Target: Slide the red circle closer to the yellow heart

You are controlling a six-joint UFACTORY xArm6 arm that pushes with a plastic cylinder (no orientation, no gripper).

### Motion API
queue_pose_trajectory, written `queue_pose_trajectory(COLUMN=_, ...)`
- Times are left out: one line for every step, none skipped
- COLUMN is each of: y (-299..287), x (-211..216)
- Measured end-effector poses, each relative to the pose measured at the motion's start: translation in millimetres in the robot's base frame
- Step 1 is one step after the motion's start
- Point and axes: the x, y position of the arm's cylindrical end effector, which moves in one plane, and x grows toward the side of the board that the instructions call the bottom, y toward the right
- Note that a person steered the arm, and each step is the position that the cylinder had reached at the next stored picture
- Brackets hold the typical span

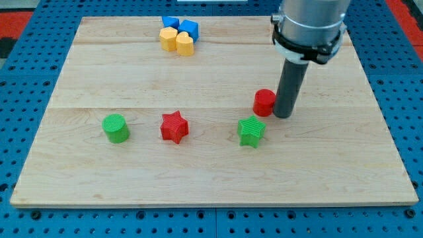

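my tip (283, 116) touching red circle (264, 102)

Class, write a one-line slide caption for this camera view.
My tip rests at the red circle's right side, the yellow heart far off at the view's top.

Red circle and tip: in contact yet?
Touching, as far as the camera view shows: my tip sits flush against the view's right side of the red circle, with no board visible between them.

Bright, even overhead light covers the pale desk (198, 165), sharp from edge to edge with no blur. Blocks cast small, soft shadows at their bases toward six o'clock. Faint sheen shows on the grey arm housing (310, 20) at one o'clock.
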Motion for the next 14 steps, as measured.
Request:
queue_pose_trajectory(y=-11.9, x=-20.1)
queue_pose_trajectory(y=-27.5, x=-22.8)
queue_pose_trajectory(y=-52.1, x=-22.8)
queue_pose_trajectory(y=-81.5, x=-22.9)
queue_pose_trajectory(y=-109.0, x=-22.9)
queue_pose_trajectory(y=-121.0, x=-33.7)
queue_pose_trajectory(y=-129.7, x=-49.2)
queue_pose_trajectory(y=-144.2, x=-62.3)
queue_pose_trajectory(y=-147.9, x=-80.0)
queue_pose_trajectory(y=-158.2, x=-91.8)
queue_pose_trajectory(y=-174.2, x=-102.2)
queue_pose_trajectory(y=-171.6, x=-117.8)
queue_pose_trajectory(y=-163.7, x=-120.0)
queue_pose_trajectory(y=-156.5, x=-120.0)
